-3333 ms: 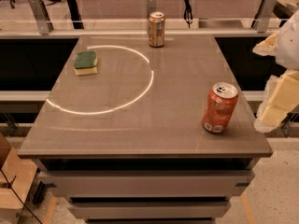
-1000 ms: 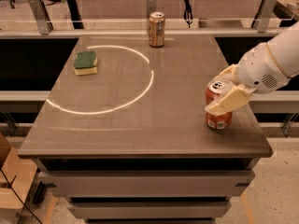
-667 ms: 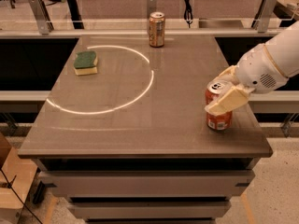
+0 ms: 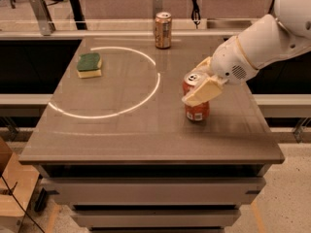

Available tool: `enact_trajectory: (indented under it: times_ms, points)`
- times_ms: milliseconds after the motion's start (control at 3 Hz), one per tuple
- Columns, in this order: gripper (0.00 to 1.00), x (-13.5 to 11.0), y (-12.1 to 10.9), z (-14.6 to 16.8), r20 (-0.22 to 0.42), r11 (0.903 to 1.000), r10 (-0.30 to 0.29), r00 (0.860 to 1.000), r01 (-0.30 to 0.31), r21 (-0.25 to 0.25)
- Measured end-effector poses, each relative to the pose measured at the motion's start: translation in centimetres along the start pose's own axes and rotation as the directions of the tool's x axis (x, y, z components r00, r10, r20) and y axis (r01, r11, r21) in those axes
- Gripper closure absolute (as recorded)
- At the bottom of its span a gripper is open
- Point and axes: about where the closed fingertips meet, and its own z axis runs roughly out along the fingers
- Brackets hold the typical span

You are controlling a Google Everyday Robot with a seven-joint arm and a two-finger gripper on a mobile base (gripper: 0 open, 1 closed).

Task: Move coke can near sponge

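Camera view holds one coke can (image 4: pixel 197 111), red-orange with a white patch near its base whose print is too small to read. It sits right of centre on the table (image 4: pixel 146 144), and the gripper (image 4: pixel 196 85) is clamped on its upper half, one cream finger in front and one behind. The white arm (image 4: pixel 257 42) slants down from the far right; one sponge (image 4: pixel 90 65) lies far left, well apart, and one gold-brown can (image 4: pixel 163 30) stands at the far edge.

Lab: test table (image 4: pixel 121 144), metal rails (image 4: pixel 116 33) behind; jaws clasp coke can (image 4: pixel 197 112).
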Motion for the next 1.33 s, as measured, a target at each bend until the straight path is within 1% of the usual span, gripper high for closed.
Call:
enact_trajectory:
  times_ms: [333,667,1000,1333]
  points:
    - [1.00,-3.9,-1.4,3.4,0.046,0.9988,-0.044,0.998,0.045,-0.018]
    - [1.00,-7.8,-3.4,6.2,0.108,0.9964,-0.081,0.991,0.083,-0.018]
    - [1.00,-11.7,-5.4,8.1,0.177,0.9934,-0.113,0.978,0.115,0.002]
    - [1.00,-14.8,-7.7,9.9,0.237,0.9915,-0.130,0.963,0.127,0.026]
